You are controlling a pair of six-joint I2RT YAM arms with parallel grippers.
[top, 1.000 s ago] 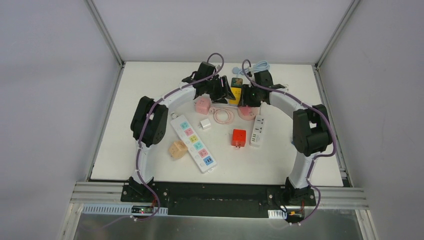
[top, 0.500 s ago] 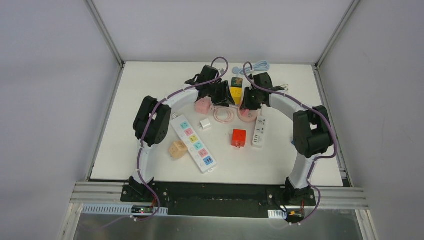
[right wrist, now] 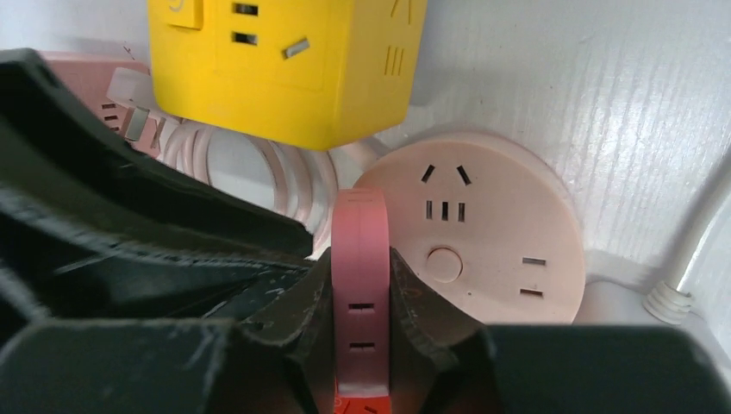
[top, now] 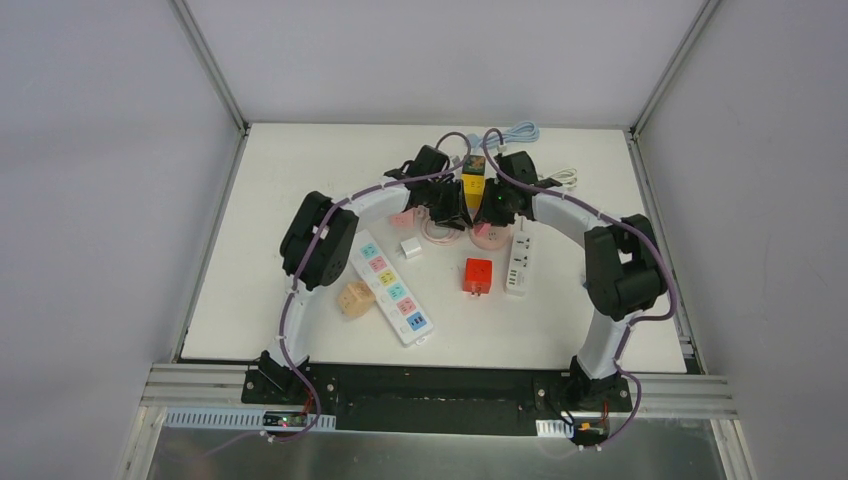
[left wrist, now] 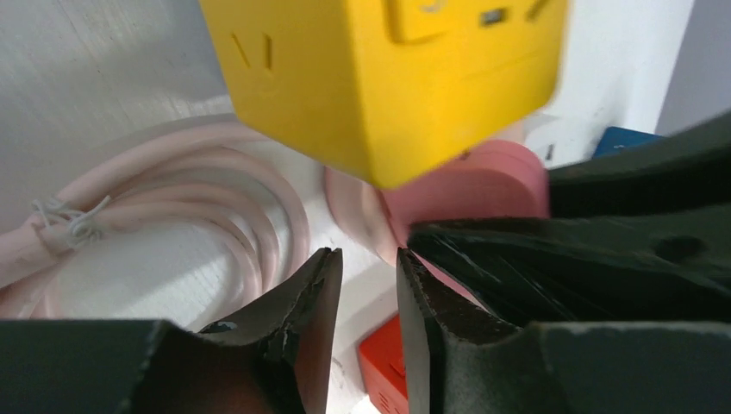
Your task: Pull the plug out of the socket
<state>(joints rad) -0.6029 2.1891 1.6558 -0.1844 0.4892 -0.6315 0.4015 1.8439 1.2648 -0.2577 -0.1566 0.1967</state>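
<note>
My right fingers are clamped flat on either side of a narrow dark-pink piece that stands on edge, with small slots running down the side facing me. I take it for the plug body the task wants pulled, and I grip it across its thin width so the pads get two flat faces and the pull can run straight. Just beside it at 2 o'clock the round pink socket lies face-up on the white surface. From this angle I cannot tell whether the two are seated together or only touching. At 11 o'clock the yellow cube socket sits close, and the coiled pink cord runs between it and the round socket, so there is little room to swing sideways.

My left fingers stand only a narrow slit apart with nothing between them. They hang low over the surface just beside the same pink cluster, tips pointing at the gap under the yellow cube, which sits at 12 to 1 o'clock of them. I judge they are there to pin or brace the socket side, so the base does not lift along when the right arm pulls. That hold is not made yet. The cord loops sit at 10 o'clock of the left tips and a red cube shows at 6 o'clock. From above, both wrists meet at the far middle of the surface, crowding each other.
</note>
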